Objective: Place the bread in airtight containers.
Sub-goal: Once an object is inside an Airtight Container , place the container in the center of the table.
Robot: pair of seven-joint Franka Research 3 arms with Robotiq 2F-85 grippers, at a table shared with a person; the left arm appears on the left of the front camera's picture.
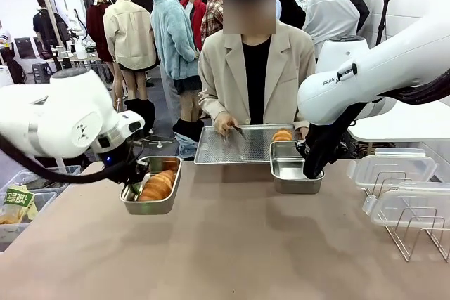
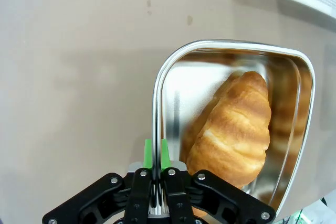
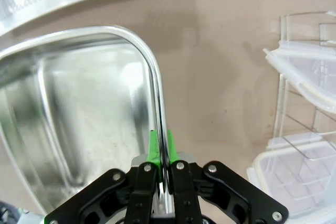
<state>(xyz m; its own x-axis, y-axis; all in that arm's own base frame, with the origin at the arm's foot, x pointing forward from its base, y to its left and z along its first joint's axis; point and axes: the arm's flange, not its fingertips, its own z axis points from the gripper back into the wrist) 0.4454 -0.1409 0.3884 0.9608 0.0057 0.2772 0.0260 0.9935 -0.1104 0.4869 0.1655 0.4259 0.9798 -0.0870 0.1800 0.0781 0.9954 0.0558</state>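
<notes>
- Left gripper (image 2: 156,155) pinches the rim of the left container (image 2: 156,90); croissant roll (image 2: 236,129) inside, just beside its fingers.
- Right gripper (image 3: 160,148) pinches the right container (image 3: 79,108) by its rim; bare steel there.
- Filling step, likely; lids (image 3: 307,69) next.

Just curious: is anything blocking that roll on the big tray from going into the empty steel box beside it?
Nothing visible. The roll lies just behind the open, empty box; the right tool only clamps its rim.
</notes>
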